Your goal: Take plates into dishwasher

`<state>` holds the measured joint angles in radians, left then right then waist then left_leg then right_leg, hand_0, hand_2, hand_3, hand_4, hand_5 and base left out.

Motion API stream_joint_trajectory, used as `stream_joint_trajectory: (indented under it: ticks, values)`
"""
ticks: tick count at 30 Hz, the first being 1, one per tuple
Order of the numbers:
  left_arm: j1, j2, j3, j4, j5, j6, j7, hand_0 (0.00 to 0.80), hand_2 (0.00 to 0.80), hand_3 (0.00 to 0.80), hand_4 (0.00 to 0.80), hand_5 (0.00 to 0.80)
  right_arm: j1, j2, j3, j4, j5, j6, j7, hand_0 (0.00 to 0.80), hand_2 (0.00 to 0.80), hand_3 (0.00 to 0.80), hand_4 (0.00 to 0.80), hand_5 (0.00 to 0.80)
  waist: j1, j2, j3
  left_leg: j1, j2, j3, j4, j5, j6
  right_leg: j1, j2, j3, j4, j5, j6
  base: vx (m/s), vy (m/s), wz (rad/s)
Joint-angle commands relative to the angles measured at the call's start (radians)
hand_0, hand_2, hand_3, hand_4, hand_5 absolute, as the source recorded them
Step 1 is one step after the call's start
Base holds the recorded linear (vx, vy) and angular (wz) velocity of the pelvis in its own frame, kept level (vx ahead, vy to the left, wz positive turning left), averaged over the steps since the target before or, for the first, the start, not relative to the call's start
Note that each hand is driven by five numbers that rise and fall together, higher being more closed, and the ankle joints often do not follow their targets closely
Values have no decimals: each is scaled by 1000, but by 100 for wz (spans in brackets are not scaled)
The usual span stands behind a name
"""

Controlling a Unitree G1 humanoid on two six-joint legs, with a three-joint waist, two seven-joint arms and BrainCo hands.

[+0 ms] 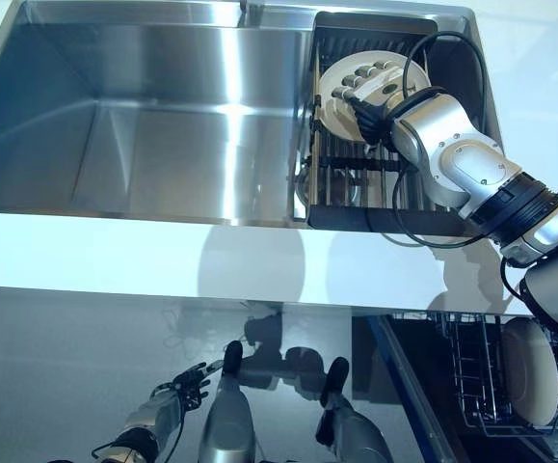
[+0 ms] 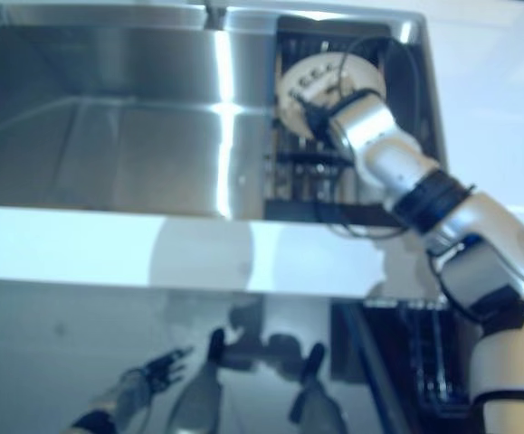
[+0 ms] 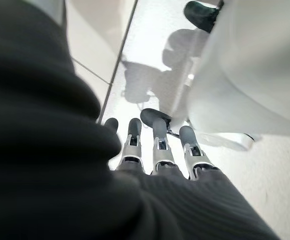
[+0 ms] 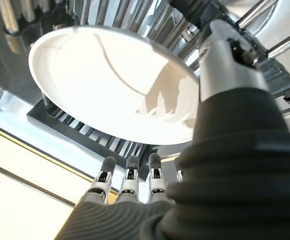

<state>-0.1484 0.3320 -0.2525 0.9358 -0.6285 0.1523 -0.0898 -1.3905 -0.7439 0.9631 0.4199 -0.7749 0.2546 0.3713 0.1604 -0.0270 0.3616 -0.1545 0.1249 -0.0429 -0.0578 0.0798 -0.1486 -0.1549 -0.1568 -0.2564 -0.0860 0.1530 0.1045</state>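
Left eye view. A steel sink [image 1: 115, 116] fills the upper field; at 1 o'clock a dark drying rack [image 1: 356, 207] holds a white plate [image 1: 341, 106] lying tilted, face up. The right hand [image 1: 375, 92] lies across the plate's face, fingers over the front. At 5 o'clock the open dishwasher rack [image 1: 462, 376] already carries a second white plate [image 1: 532, 371]. The left hand [image 1: 187, 386] hangs idle at 7 o'clock, below the counter [image 1: 163, 256].

Right eye view. Same arrangement; the hand covers the plate at 1 o'clock, the dishwasher at 5 o'clock.

Left wrist view. The left hand's fingers [image 3: 161, 145] extend straight and relaxed, holding nothing, above a pale floor.

Right wrist view. The plate's rim sits between the thumb, at 2 o'clock, and the row of fingers [image 4: 129, 182], at 6 o'clock: the hand is open, the fingers clear of the edge, with no pinch.

Handling, as a judgement: rigid, moderately heavy, glazed and probably slippery, breakable if struck on steel. Best gripped at the rim, thumb opposing fingers, and lifted clear of the rack.
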Motion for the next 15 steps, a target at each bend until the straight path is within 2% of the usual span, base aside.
stream_joint_trajectory:
  ticks: [1,15]
  values:
    - [-19,8,-12,-38,-52,-18,6,0,0,0,0,0,-95,-14,50,15,-62,39,3,0,0,0,0,0,17,-48,36,-34,-85,55,-29,51,79,-3,-47,24,-1,30,58,0,0,0]
    - [-57,-5,-20,-72,-124,-32,26,0,0,0,0,0,-86,-8,48,34,-117,68,20,0,0,0,0,0,6,-35,77,-59,-88,68,-29,67,79,-35,-47,28,-1,45,60,0,0,0]
